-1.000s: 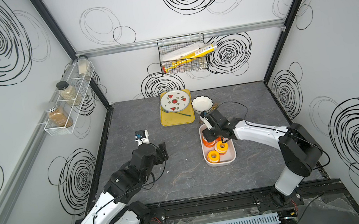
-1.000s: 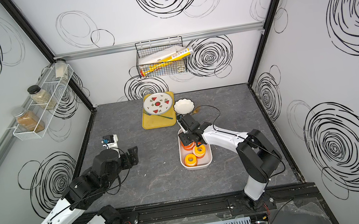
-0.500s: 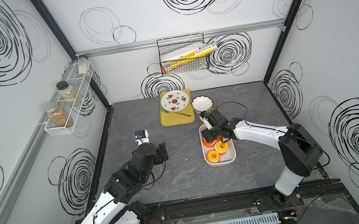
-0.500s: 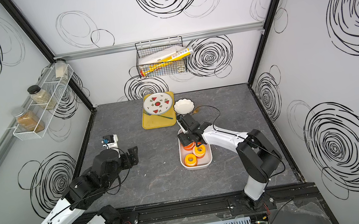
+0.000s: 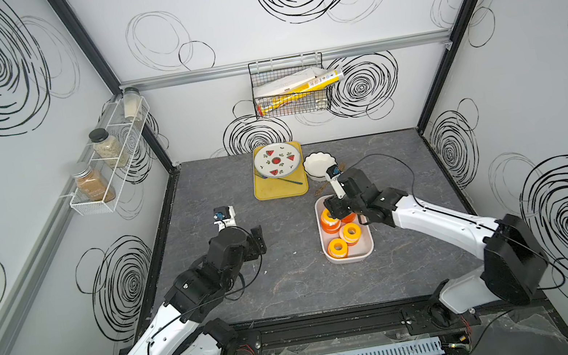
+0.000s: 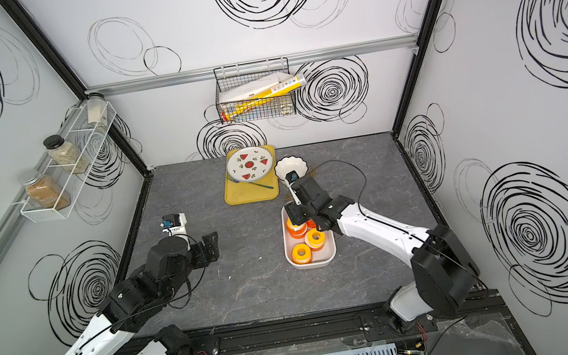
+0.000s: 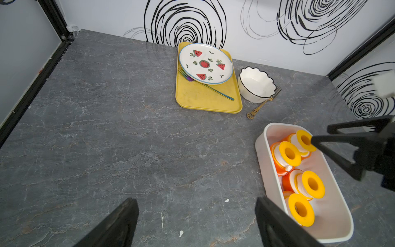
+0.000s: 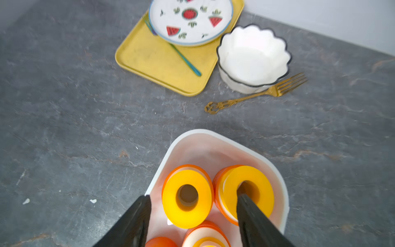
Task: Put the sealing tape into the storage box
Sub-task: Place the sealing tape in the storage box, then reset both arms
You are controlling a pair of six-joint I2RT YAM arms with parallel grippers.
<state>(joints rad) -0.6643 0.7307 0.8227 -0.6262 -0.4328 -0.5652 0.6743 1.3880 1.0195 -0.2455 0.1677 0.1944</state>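
The white storage box (image 5: 361, 247) (image 6: 324, 255) stands right of centre on the grey table. Several spools of sealing tape (image 5: 350, 233) (image 7: 288, 153) with yellow and orange flanges lie inside it. My right gripper (image 5: 333, 211) (image 8: 192, 203) hangs open over the box's far end. One spool (image 8: 187, 197) sits between its fingers with a gap on each side. One fingertip (image 8: 243, 201) is in front of a second spool's (image 8: 249, 184) hole. My left gripper (image 5: 257, 241) (image 7: 195, 213) is open and empty above bare table, left of the box.
Behind the box lie a gold fork (image 8: 256, 96), a white scalloped bowl (image 5: 318, 165) and a yellow tray (image 5: 276, 189) carrying a watermelon plate (image 5: 276, 160) and a teal fork. A wire basket (image 5: 290, 88) hangs on the back wall. A spice rack (image 5: 108, 162) is on the left wall.
The right gripper's jaws have widened a little over the box's far end. The left arm has stayed where it was.
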